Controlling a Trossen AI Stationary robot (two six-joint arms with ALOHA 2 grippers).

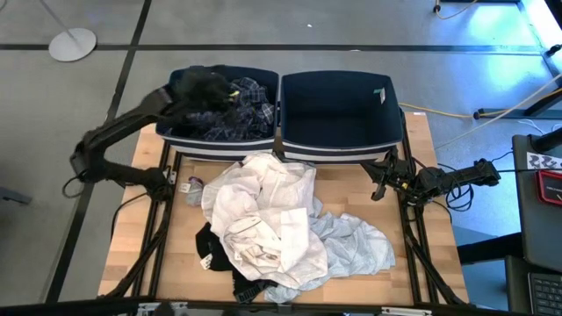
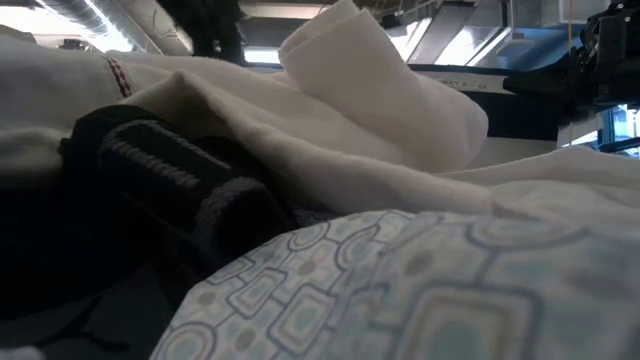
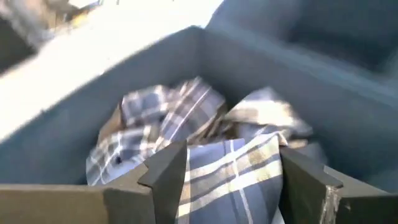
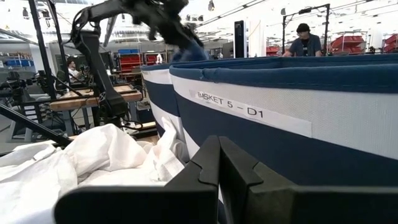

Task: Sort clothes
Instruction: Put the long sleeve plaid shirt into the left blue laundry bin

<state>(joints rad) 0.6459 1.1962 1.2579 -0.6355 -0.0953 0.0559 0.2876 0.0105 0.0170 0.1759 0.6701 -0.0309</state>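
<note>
A blue-white plaid garment (image 1: 244,114) lies crumpled in the left navy bin (image 1: 219,147). My left gripper (image 1: 230,93) hangs over it, part open; in the left wrist view its fingers (image 3: 163,175) have a bunch of the plaid cloth (image 3: 230,168) between them. The other clothes lie heaped on the table in front of the bins: a white garment (image 1: 263,206), a pale blue one (image 1: 356,246) and a black one (image 1: 215,247). My right gripper (image 1: 379,186) waits shut at the table's right side, near the right bin (image 1: 338,110); its closed fingers (image 4: 219,163) hold nothing.
The right bin's wall (image 4: 280,93) carries a white label and stands close before my right gripper. In the low view, white cloth (image 2: 380,100), a dark knit garment (image 2: 160,170) and pale patterned cloth (image 2: 420,290) fill the foreground. People stand in the room beyond (image 4: 303,37).
</note>
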